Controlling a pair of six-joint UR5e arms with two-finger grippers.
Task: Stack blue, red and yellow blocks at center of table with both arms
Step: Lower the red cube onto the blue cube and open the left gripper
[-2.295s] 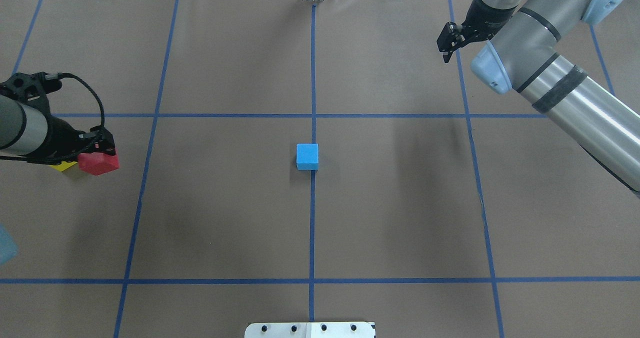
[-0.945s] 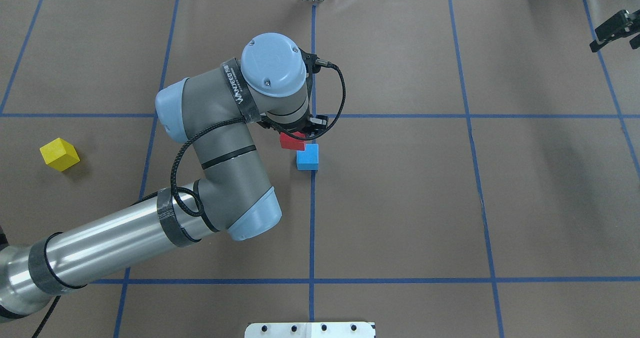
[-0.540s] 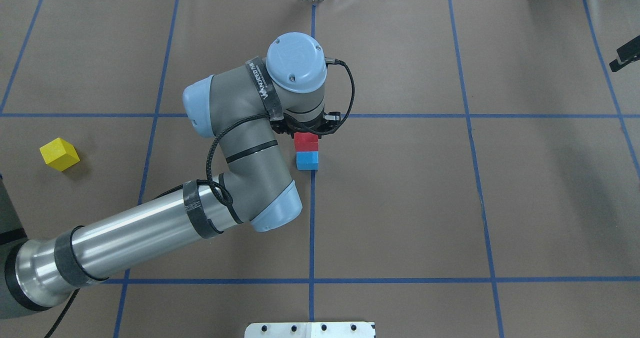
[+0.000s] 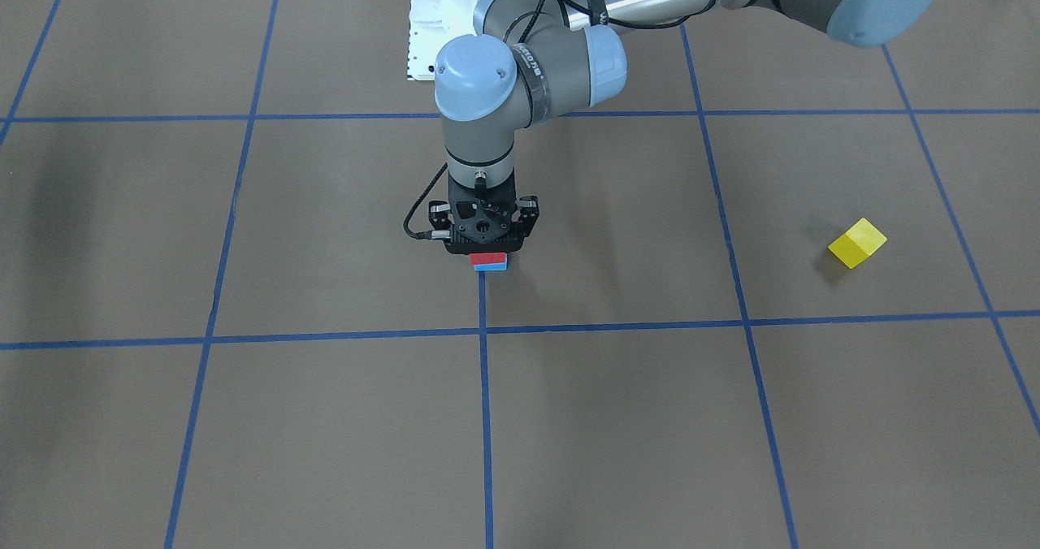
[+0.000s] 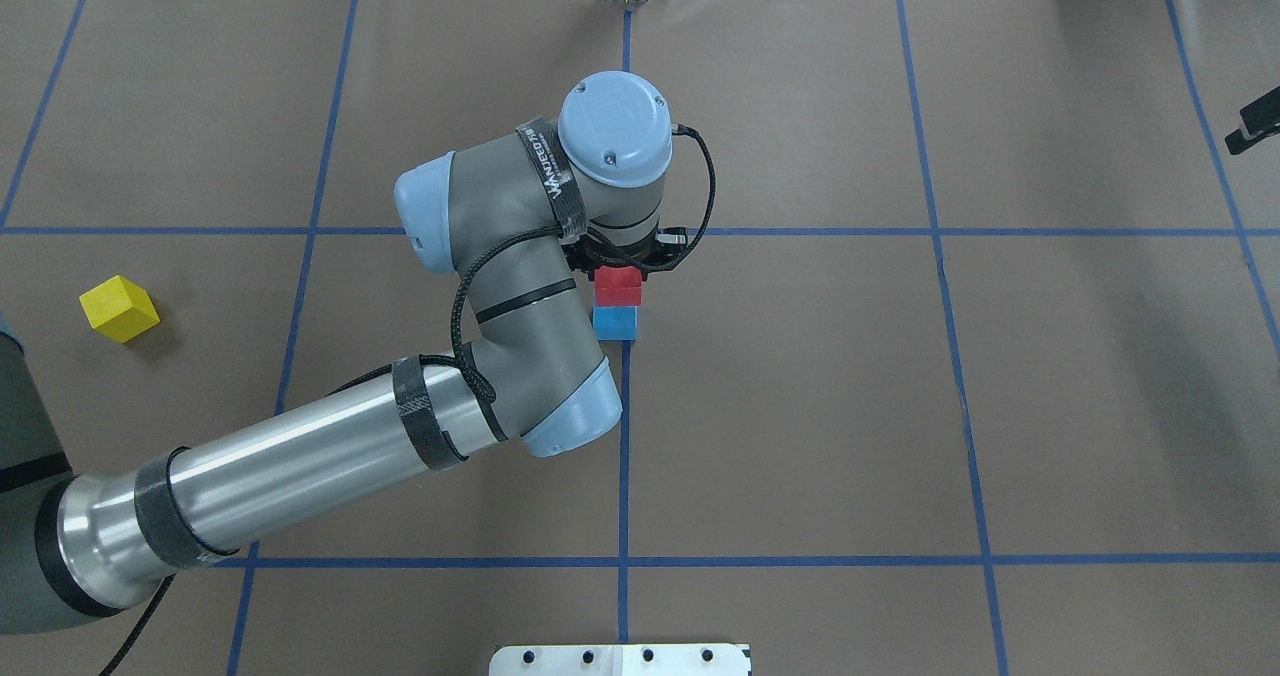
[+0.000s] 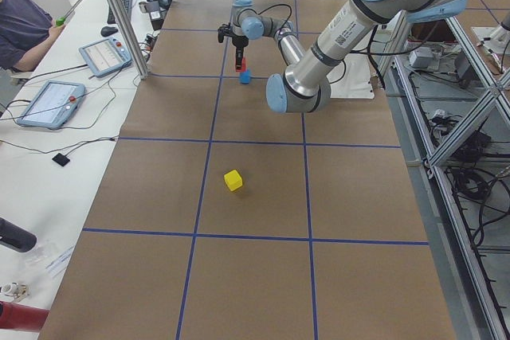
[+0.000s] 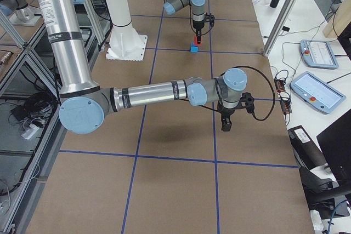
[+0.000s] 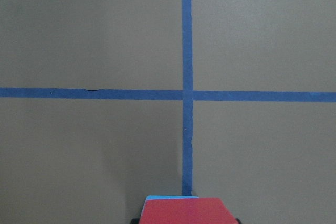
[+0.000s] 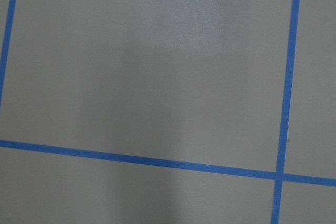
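My left gripper (image 4: 487,248) points straight down at the table centre, shut on the red block (image 5: 617,286). The red block sits directly over the blue block (image 5: 615,323); I cannot tell whether they touch. In the left wrist view the red block (image 8: 184,211) fills the bottom edge, with a sliver of the blue block (image 8: 165,198) behind it. The yellow block (image 5: 118,308) lies alone at the table's left side and also shows in the front view (image 4: 856,243). My right gripper (image 5: 1256,124) is at the far right edge, over bare table; I cannot tell whether it is open or shut.
Brown paper with a blue tape grid (image 5: 626,156) covers the table. A white base plate (image 5: 620,659) sits at the near edge. Operator tablets (image 6: 49,103) lie on a side bench beyond the table.
My left arm has carried the red block from the left side to the centre and brought it over the blue block. My right arm has drawn back to the right edge.
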